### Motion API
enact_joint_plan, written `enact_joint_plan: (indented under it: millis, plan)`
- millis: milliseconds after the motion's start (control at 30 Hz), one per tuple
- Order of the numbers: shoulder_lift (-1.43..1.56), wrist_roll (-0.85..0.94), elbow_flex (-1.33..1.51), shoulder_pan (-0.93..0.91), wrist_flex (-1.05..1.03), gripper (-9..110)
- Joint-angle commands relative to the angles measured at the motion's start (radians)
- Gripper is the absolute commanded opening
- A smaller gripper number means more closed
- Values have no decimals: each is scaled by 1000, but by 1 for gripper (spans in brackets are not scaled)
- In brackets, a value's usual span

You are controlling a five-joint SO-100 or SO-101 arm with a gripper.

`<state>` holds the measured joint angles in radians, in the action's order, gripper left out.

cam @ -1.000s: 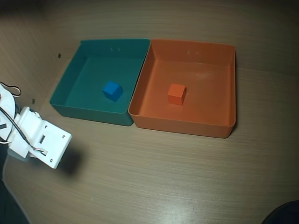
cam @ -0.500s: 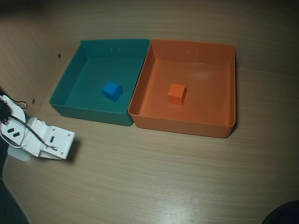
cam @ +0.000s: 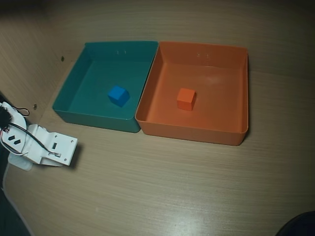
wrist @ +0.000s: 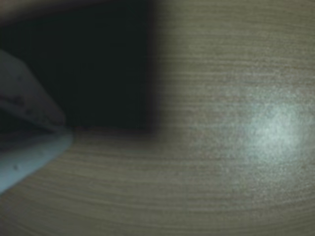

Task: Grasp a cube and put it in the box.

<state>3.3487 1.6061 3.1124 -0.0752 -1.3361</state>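
Note:
The small orange cube (cam: 186, 98) rests on the floor of the orange box (cam: 231, 132), near its middle, in the overhead view. The white arm (cam: 47, 147) lies folded low at the table's left edge, far from both. In the wrist view the gripper (wrist: 66, 130) enters from the left; its two white fingers (wrist: 29, 93) meet at the tips with nothing between them, just above bare wood. Neither the cube nor the box shows in the wrist view.
A teal tray (cam: 93, 118) of the same size stands wall to wall with the box on its left and holds a small blue cube (cam: 118, 95). Bare wooden table (cam: 172, 187) spreads in front of both trays. A dark shadow (wrist: 98, 64) fills the wrist view's upper left.
Over the last second the arm sank lower and shifted slightly away from the left edge; for the last half second it has barely moved. Both cubes stay put.

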Motion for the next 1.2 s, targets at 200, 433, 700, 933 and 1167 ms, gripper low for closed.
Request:
enact_joint_plan:
  millis: [200, 433, 700, 933, 1167]
  plan:
    - [6, -44, 60, 0, -17, -6]
    - [5, -41, 60, 0, -20, -6]
    - [5, -41, 60, 0, -20, -6]
    - [5, -41, 60, 0, -20, -6]
    - [5, -41, 60, 0, -20, -6]
